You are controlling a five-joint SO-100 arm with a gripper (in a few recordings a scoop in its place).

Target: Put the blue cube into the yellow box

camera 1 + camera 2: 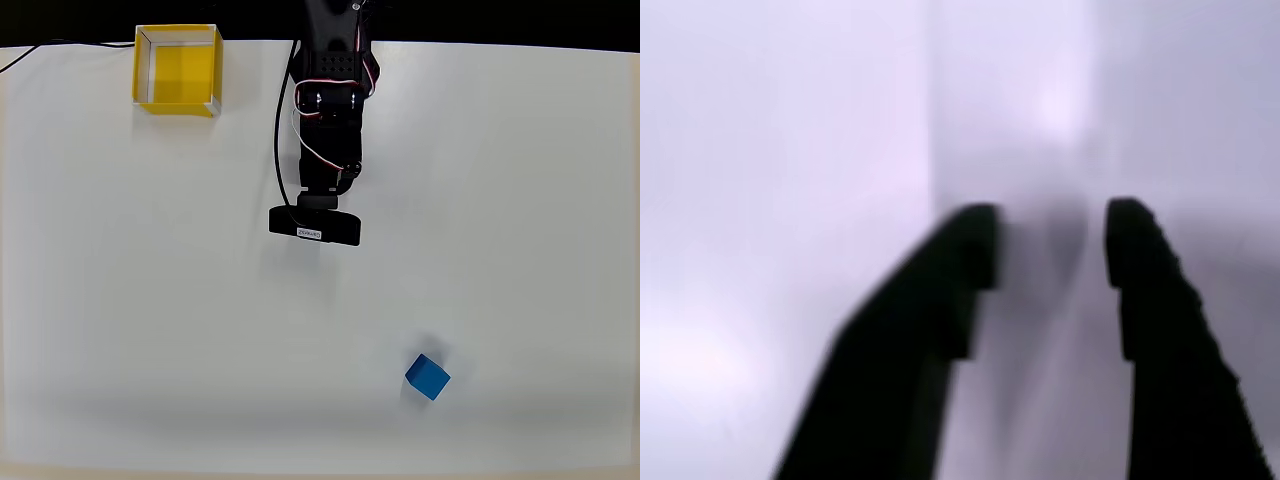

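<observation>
The blue cube (427, 376) rests on the white table at the lower right of the overhead view, turned slightly askew. At the far upper left stands the yellow box (178, 106), open-topped with nothing inside. My black arm (328, 100) reaches down from the top centre and ends at the wrist camera bar (315, 227), which covers the fingers from above. That bar is well up and left of the cube and far right of the box. In the blurred wrist view my gripper (1050, 225) is open, its two dark fingers (940, 300) apart with only bare white table between them.
A thin black cable (60, 45) trails along the table's back edge at the upper left. Red and white wires (305, 140) loop beside the arm. The white table (150, 300) stretches wide between box, arm and cube.
</observation>
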